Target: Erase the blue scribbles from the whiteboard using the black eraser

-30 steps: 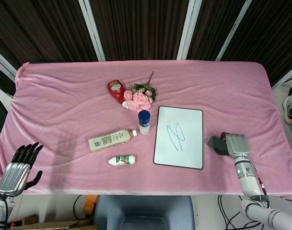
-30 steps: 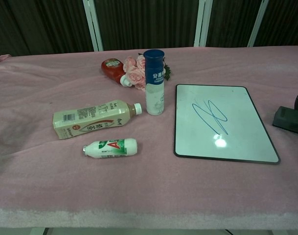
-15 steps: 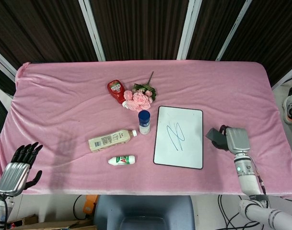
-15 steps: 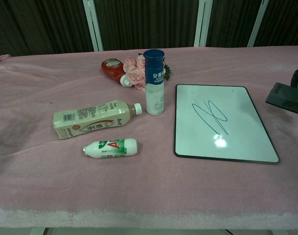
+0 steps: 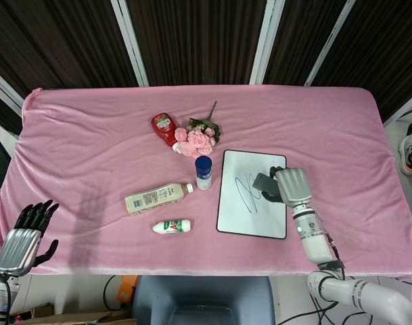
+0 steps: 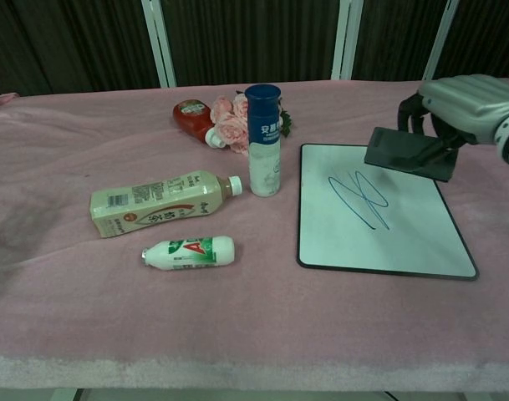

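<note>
The whiteboard point(image 5: 243, 213) point(image 6: 379, 242) lies flat on the pink cloth, with blue scribbles point(image 5: 247, 191) point(image 6: 361, 197) in its upper middle. My right hand point(image 5: 291, 187) point(image 6: 465, 105) holds the black eraser point(image 5: 265, 185) point(image 6: 409, 154) in the air over the board's upper right part, just right of the scribbles. The eraser does not touch the board. My left hand point(image 5: 23, 239) hangs at the table's near left corner, fingers apart and holding nothing.
A blue-capped white bottle point(image 5: 203, 172) point(image 6: 263, 139) stands just left of the board. A tan drink carton point(image 5: 156, 197) point(image 6: 160, 203) and a small white bottle point(image 5: 171, 227) point(image 6: 190, 251) lie further left. A ketchup bottle point(image 5: 164, 128) and pink flowers point(image 5: 197, 140) lie behind.
My right hand has lifted the eraser from the cloth right of the board and carried it left, over the board's upper right part. The left hand has barely moved.
</note>
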`<act>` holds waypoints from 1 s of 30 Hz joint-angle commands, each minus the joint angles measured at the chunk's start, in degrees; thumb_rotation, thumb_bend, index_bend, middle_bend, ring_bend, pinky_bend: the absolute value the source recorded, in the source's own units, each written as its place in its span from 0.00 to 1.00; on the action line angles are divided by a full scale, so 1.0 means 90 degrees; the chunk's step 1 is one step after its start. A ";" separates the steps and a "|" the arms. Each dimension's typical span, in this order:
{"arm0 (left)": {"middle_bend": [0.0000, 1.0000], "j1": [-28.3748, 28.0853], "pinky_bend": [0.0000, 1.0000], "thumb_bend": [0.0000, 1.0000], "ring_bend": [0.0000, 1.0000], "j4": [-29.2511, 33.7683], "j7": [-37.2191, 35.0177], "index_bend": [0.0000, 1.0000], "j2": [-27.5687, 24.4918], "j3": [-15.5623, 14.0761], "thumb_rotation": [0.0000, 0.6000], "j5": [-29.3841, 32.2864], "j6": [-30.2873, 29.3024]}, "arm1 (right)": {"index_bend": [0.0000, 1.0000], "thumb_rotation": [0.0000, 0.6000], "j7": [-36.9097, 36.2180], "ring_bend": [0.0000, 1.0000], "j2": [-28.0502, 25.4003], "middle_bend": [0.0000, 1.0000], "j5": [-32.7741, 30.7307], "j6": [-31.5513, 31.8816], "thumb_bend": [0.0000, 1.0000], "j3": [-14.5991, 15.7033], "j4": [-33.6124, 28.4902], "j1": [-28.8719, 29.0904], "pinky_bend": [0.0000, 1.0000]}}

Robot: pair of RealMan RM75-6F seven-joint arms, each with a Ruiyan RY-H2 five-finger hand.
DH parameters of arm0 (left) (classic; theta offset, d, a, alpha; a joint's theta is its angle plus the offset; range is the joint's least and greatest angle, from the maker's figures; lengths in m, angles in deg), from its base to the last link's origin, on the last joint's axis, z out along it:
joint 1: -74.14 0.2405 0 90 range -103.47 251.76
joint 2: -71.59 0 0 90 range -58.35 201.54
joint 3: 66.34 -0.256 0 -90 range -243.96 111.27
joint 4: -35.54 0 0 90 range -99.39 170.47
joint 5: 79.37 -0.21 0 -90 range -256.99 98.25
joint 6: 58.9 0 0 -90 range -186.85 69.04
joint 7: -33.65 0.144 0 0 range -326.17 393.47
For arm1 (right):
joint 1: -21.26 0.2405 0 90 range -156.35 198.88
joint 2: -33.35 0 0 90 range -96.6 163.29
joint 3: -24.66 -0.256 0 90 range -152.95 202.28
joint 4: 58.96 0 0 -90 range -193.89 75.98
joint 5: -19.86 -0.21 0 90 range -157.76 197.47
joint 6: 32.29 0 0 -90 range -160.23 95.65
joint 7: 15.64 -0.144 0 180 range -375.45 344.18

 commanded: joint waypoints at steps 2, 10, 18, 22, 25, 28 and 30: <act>0.02 0.0006 0.05 0.41 0.01 -0.0014 -0.0028 0.00 -0.0008 0.0010 1.00 0.0022 -0.0002 | 0.96 1.00 0.0454 0.73 0.0561 0.77 -0.0207 -0.0117 0.52 0.0066 0.0342 0.0341 0.92; 0.02 -0.0014 0.05 0.41 0.01 -0.0016 -0.0025 0.00 -0.0010 0.0012 1.00 0.0030 0.0034 | 0.96 1.00 -0.0112 0.73 0.0842 0.77 0.0088 -0.0137 0.52 0.0410 0.0896 0.0244 0.92; 0.02 -0.0039 0.05 0.41 0.01 -0.0001 0.0081 0.00 0.0020 0.0019 1.00 0.0086 0.0105 | 0.96 1.00 -0.0775 0.73 0.0945 0.77 0.0192 -0.0092 0.52 0.0515 0.1133 0.0034 0.92; 0.02 -0.0049 0.05 0.41 0.02 0.0011 0.0132 0.00 0.0033 0.0021 1.00 0.0115 0.0136 | 0.96 1.00 -0.1093 0.73 0.0932 0.77 0.0307 -0.0179 0.52 0.0655 0.1046 -0.0061 0.92; 0.03 -0.0050 0.05 0.41 0.02 0.0017 0.0156 0.00 0.0037 0.0022 1.00 0.0121 0.0137 | 0.96 1.00 -0.1175 0.73 0.0933 0.77 0.0414 -0.0192 0.52 0.0744 0.1004 -0.0096 0.92; 0.03 -0.0047 0.05 0.41 0.02 0.0019 0.0164 0.00 0.0038 0.0021 1.00 0.0124 0.0132 | 0.96 1.00 -0.1217 0.73 0.0961 0.77 0.0512 -0.0183 0.52 0.0801 0.0972 -0.0115 0.92; 0.03 -0.0046 0.05 0.41 0.02 0.0020 0.0159 0.00 0.0037 0.0023 1.00 0.0124 0.0127 | 0.96 1.00 -0.1198 0.73 0.0994 0.77 0.0547 -0.0183 0.52 0.0804 0.0963 -0.0107 0.92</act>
